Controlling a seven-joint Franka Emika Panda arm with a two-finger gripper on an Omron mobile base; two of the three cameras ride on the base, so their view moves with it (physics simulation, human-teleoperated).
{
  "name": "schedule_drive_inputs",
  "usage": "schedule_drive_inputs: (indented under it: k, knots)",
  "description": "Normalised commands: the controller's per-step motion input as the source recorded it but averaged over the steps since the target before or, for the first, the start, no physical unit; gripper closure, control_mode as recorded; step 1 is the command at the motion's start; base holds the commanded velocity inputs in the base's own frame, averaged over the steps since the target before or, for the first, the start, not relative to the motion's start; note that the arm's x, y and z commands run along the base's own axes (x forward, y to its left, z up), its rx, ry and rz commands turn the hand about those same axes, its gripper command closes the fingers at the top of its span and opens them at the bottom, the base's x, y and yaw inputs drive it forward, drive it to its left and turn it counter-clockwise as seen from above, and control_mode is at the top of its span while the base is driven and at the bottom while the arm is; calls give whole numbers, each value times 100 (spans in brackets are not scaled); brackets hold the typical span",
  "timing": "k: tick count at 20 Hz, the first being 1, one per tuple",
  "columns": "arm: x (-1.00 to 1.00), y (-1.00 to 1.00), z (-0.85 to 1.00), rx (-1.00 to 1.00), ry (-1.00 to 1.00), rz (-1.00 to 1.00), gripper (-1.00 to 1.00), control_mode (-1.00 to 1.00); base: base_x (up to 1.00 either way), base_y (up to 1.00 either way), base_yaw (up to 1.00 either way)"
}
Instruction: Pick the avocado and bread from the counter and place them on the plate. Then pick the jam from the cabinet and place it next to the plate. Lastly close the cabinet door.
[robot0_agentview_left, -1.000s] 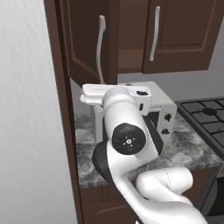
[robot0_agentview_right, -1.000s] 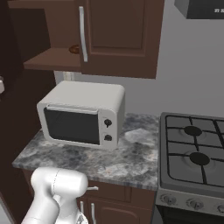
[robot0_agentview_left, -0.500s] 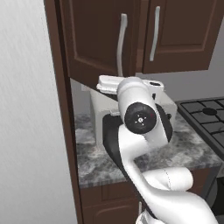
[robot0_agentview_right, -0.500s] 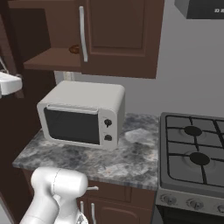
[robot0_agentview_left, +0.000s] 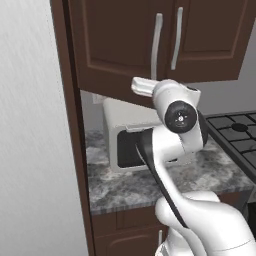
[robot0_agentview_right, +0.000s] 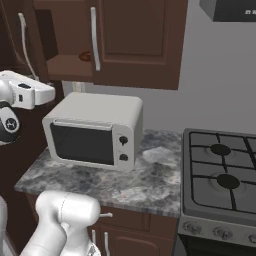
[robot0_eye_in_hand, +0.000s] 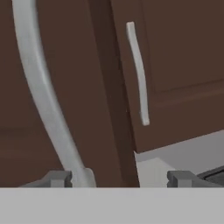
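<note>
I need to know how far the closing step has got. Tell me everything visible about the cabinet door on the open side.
The cabinet door is dark brown panelled wood with a long, thin, silver bar handle running vertically. It stands partly open: the right base view shows the shelf behind it with a small brown lump on it. In the hand view the handle's lower end sits just beside one fingertip of the gripper, whose jaws stand apart with nothing held; whether they touch is unclear. The neighbouring door is shut.

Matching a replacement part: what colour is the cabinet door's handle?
Silver-grey, a thin bar handle on the dark brown cabinet door; clearest in the hand view.
</note>
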Motion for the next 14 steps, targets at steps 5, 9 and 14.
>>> schedule_drive_inputs:
  k: [5, 9, 14]
  knots:
    - [80, -25, -16, 10, 1, 0, -100, -100, 0, 0, 0]
    - [79, -16, -29, 11, 2, 0, -100, -100, 0, 0, 0]
    - [87, -23, -37, 13, 4, 0, -100, -100, 0, 0, 0]
